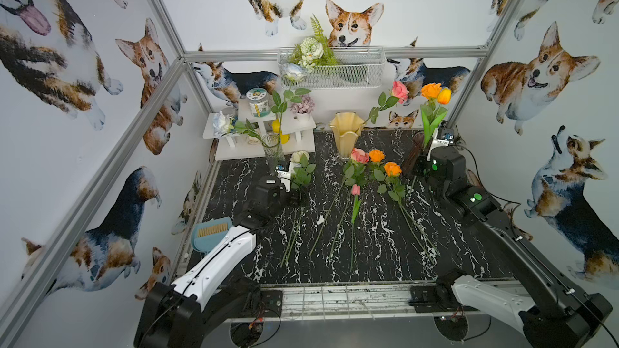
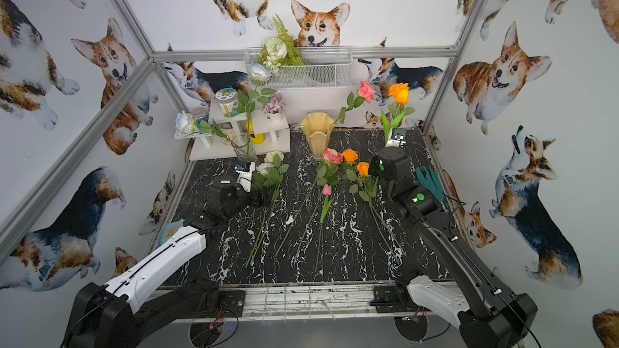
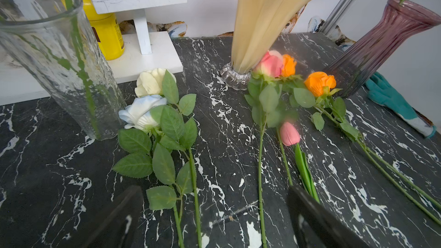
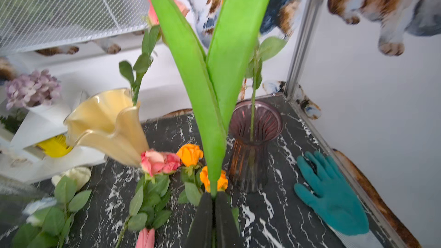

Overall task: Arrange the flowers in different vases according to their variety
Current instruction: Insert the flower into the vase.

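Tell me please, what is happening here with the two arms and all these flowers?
The right gripper is shut on the orange-yellow tulip and holds it upright near the purple vase, which has one orange rose in it. The left gripper hangs open over two white roses lying on the table. The clear vase has two other white roses in it, the cream vase one pink rose. Two more pink roses, two more orange roses and a pink tulip lie on the table.

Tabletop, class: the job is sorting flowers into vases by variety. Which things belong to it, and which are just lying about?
Job: clear glass vase, cream vase, purple ribbed vase, white roses, pink roses, orange roses, pink tulip, orange tulip.

Lying about: teal glove, yellow bottle, potted hydrangea, fern bouquet, lidded jar.
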### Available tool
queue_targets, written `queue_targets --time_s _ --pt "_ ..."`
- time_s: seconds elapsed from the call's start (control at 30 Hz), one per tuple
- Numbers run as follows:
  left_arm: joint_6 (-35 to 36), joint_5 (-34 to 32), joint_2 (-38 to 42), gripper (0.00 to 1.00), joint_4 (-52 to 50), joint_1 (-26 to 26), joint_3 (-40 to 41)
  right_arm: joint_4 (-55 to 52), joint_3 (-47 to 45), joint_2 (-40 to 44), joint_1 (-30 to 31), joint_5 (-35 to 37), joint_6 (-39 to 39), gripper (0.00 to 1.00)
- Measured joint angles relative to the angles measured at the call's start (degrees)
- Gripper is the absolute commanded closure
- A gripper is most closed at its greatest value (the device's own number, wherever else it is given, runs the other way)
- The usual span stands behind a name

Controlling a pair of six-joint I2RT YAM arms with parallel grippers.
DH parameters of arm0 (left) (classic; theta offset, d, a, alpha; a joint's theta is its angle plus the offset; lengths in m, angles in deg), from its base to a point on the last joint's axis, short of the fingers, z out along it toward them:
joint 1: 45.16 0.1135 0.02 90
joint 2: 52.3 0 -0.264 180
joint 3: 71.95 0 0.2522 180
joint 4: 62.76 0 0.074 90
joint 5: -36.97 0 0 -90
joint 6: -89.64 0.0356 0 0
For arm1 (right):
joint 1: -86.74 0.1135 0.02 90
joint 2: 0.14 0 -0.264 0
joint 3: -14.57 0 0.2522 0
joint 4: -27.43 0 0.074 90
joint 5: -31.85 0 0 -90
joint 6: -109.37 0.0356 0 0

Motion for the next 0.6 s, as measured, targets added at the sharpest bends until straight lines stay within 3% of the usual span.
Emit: queue_targets --time_s 0.6 --pt "0.0 2.1 -0.4 0.0 -0.5 0.0 0.1 23.1 14.8 -19.3 -15.8 3.7 -12.6 1.0"
